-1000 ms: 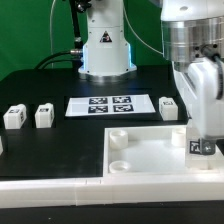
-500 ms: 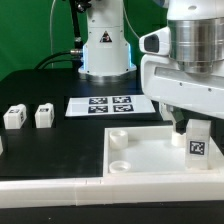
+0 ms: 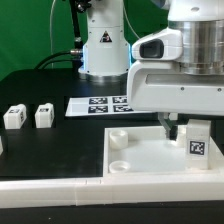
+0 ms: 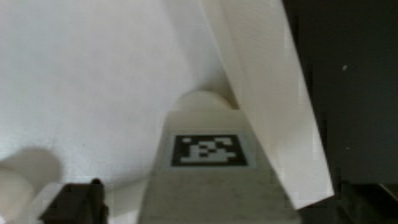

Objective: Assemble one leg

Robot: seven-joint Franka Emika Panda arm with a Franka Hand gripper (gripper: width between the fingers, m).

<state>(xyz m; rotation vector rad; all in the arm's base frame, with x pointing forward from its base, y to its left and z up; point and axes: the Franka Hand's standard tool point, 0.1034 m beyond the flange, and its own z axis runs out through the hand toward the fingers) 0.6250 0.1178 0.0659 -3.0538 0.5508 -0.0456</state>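
A leg (image 3: 197, 140), a white block with a black-and-white tag, stands upright on the large white panel (image 3: 150, 152) near its right edge in the exterior view. My gripper (image 3: 183, 124) hovers just above and beside it. In the wrist view the leg (image 4: 210, 150) lies between my gripper's (image 4: 210, 208) two dark fingertips (image 4: 73, 203), with a gap on each side. The jaws are open and hold nothing. Two more legs (image 3: 14, 116) (image 3: 43, 115) stand on the black table at the exterior view's left.
The marker board (image 3: 92, 105) lies behind the panel, partly hidden by my hand. Round sockets (image 3: 118, 137) show on the panel's left side. The robot base (image 3: 105, 48) stands at the back. A white rail (image 3: 60, 190) runs along the front.
My gripper turned in place. The leg stays standing on the panel.
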